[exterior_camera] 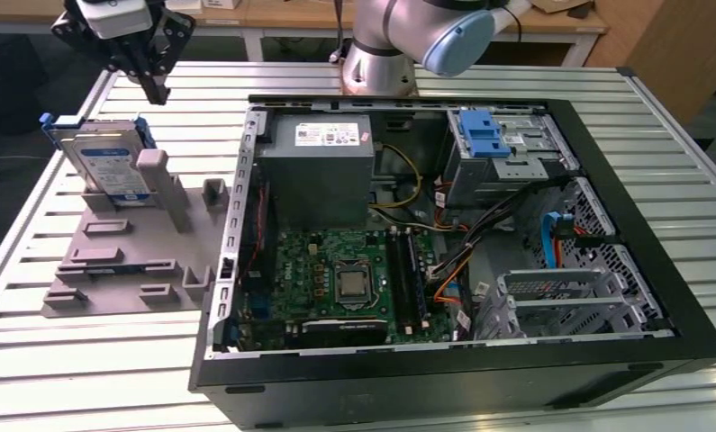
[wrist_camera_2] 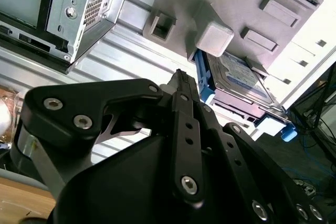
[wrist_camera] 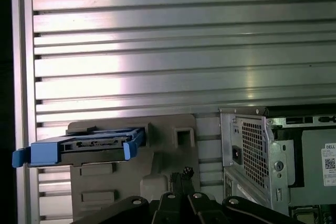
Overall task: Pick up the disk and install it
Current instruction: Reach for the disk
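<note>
Disk (exterior_camera: 105, 166) count is one: a silver hard drive with a white-and-blue label in a blue caddy. It is seen standing on edge in the back part of one grey holding fixture (exterior_camera: 117, 270), which lies flat on the slatted metal table (exterior_camera: 94, 378) at the exterior view's left. The disk is also seen in both wrist views (wrist_camera_2: 239, 80) (wrist_camera: 86, 148), lodged in the fixture. One gripper (exterior_camera: 156, 90) is seen above the disk's upper edge, apart from it and touching nothing. Its jaws are pressed together with nothing between them, as is shown in both wrist views (wrist_camera_2: 181, 77) (wrist_camera: 184, 174). Beside the fixture, toward the exterior view's right, one opened computer case (exterior_camera: 646, 234) is laid on its side. One grey power-supply box (exterior_camera: 321, 166) and one blue-latched drive cage (exterior_camera: 502, 144) are seen inside it.
</note>
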Action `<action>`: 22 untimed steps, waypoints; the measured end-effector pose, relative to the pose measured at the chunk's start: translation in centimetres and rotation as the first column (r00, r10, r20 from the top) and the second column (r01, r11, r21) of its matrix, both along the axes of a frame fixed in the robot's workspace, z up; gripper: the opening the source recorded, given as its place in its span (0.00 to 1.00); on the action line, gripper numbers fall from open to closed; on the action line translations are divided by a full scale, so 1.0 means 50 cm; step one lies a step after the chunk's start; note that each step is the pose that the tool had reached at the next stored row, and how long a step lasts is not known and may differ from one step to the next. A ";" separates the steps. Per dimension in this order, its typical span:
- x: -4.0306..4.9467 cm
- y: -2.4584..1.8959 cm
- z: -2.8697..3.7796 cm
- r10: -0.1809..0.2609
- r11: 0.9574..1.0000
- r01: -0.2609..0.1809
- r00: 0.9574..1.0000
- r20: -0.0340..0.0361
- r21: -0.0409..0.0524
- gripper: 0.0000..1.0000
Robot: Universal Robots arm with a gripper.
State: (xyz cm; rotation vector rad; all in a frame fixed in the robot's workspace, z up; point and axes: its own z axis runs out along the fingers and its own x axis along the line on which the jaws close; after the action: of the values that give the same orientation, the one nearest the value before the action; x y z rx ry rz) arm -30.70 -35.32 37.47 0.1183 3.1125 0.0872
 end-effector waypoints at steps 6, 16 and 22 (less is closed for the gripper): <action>-0.009 0.0025 -0.001 0.000 1.000 0.000 1.000 0.000 0.000 0.11; -0.024 0.0068 -0.003 0.000 1.000 0.000 1.000 0.000 0.000 0.11; -0.032 0.0093 -0.003 0.000 1.000 0.000 1.000 0.000 0.000 0.11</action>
State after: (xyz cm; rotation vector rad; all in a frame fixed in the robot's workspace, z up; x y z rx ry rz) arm -32.33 -34.85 37.30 0.1183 3.1125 0.0873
